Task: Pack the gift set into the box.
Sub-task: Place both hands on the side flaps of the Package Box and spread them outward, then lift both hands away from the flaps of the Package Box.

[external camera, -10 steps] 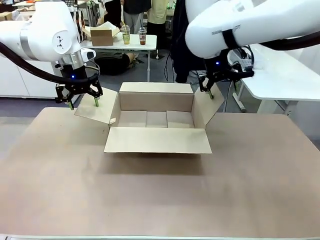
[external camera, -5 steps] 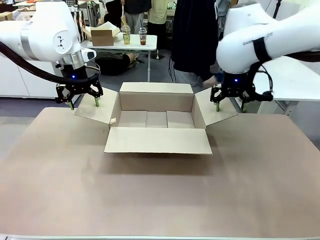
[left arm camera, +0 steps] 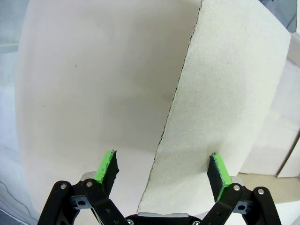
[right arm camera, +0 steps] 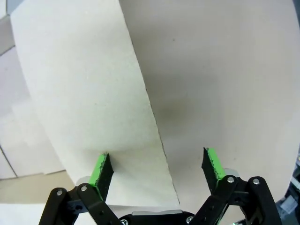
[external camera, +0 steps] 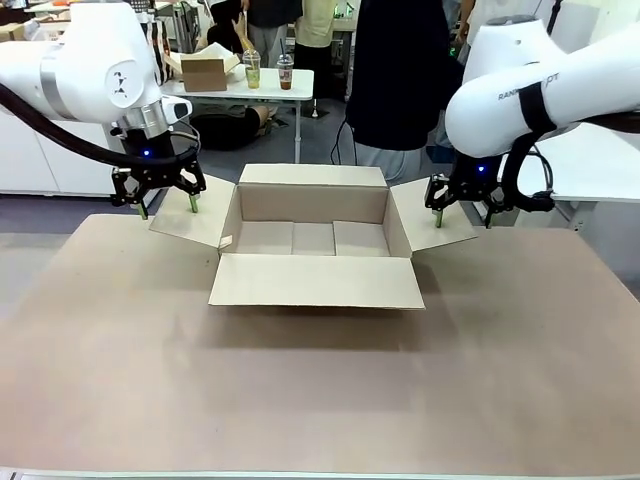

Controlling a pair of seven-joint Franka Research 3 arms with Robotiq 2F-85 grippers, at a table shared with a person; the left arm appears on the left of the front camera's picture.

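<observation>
**Both claws open over the side flaps**

Left claw [external camera: 158,202] hangs fingers-down over the outer edge of the box's left flap [external camera: 190,222], jaws spread. In its wrist view the flap edge runs between the green pads [left arm camera: 107,167], touching neither. Right claw [external camera: 460,214] is likewise spread and vertical, over the outer edge of the right flap [external camera: 432,222]; in its wrist view the pads [right arm camera: 101,169] straddle that edge with clear gaps. Lettering on the right arm [external camera: 545,95] is partly readable: "RAN…". The box [external camera: 313,238] sits mid-table [external camera: 320,390], toward the far side, all four flaps folded out. Inside, only bare cardboard floor shows. A person [external camera: 400,70] stands behind it.
</observation>
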